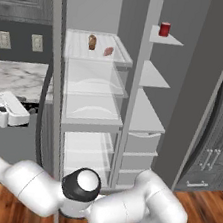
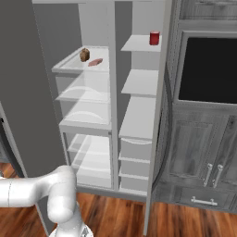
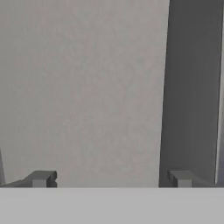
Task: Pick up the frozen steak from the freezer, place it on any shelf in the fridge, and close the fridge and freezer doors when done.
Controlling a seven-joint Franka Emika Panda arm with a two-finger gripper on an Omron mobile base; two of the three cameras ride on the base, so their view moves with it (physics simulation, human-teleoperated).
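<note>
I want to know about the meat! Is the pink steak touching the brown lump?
Apart. The left base view shows bare clear shelf between the steak and the brown lump.

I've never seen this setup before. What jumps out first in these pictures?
The tall grey unit stands wide open. On the fridge's top clear shelf lie a pinkish frozen steak and a brown lump; a red can sits on the freezer's top shelf. The white arm's open gripper faces a grey door.
</note>
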